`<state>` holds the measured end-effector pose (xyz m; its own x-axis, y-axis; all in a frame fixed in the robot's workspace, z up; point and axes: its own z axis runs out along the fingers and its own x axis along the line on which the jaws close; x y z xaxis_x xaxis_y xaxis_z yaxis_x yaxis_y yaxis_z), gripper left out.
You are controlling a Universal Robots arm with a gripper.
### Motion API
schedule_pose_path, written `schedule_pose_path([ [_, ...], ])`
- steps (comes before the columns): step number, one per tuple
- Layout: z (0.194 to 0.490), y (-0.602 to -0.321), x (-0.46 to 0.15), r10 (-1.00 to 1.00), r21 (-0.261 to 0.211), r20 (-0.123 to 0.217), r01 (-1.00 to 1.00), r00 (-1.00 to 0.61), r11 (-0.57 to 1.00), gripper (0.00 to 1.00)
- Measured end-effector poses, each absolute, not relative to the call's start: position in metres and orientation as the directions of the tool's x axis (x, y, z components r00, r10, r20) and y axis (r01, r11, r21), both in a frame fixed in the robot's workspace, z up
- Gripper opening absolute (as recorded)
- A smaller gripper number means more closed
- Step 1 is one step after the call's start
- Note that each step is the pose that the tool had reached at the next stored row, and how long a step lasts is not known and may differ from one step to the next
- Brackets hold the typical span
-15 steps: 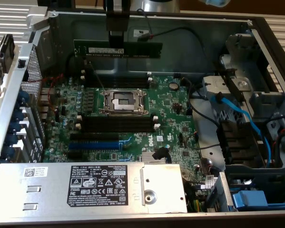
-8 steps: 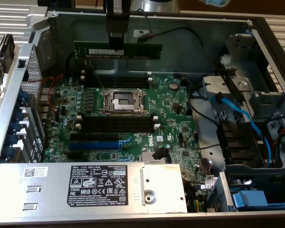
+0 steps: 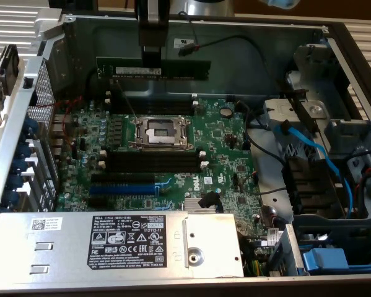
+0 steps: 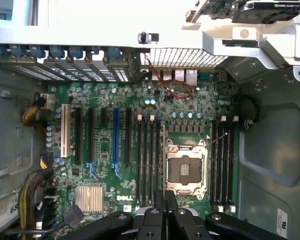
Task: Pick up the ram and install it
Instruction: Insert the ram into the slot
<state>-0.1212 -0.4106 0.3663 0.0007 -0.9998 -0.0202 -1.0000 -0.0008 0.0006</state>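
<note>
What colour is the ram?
Dark green ram with a narrow white label strip; the exterior view shows it best.

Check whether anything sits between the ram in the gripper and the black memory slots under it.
Mostly clear. The ram, held by the gripper, hangs above the memory slots with open air between. Only a thin rod or wire slants across those slots beside the CPU socket.
</note>
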Motion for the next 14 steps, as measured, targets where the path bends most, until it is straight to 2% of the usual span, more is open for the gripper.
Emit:
schedule_pose_path([
  [14,0.352,-0.418,-0.121,-1.000,0.001,-0.020,-1.000,0.001,-0.001,0.12],
])
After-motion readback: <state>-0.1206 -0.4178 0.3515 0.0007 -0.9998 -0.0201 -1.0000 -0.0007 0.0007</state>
